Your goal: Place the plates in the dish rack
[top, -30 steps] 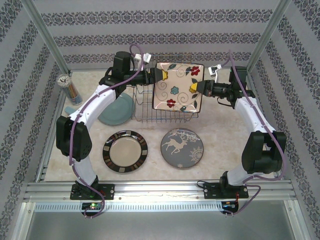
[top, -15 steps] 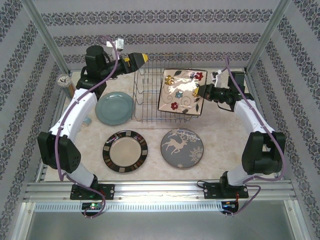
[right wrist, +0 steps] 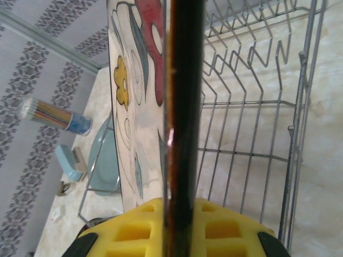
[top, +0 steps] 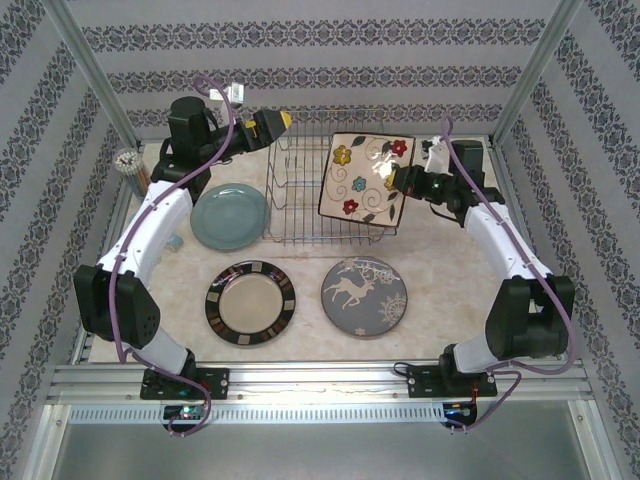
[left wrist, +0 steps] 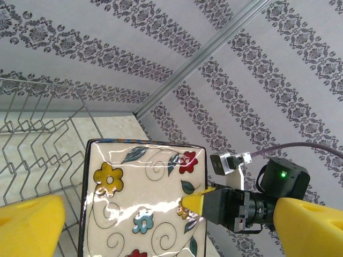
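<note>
The square cream floral plate (top: 360, 180) hangs tilted on edge over the right part of the wire dish rack (top: 300, 205). My right gripper (top: 396, 180) is shut on the plate's right edge. In the right wrist view the plate's dark border (right wrist: 183, 107) runs between the yellow pads (right wrist: 134, 227), with the rack's tines (right wrist: 252, 107) beyond. My left gripper (top: 276, 122) is open, above the rack's far left corner and apart from the plate. Its yellow fingers (left wrist: 29, 225) frame the plate (left wrist: 134, 198). On the table lie the light-blue plate (top: 230, 217), the brown-rimmed plate (top: 250, 302) and the grey reindeer plate (top: 365, 296).
A cup of coloured sticks (top: 135, 170) stands at the far left, with a small blue object (top: 172, 240) near the light-blue plate. Metal frame posts (top: 95, 75) and patterned walls close in the back and sides.
My left gripper let go of the square plate's left edge, opened wide and drew back to the left rear. The right gripper kept the plate and shifted it slightly over the rack's right side.
</note>
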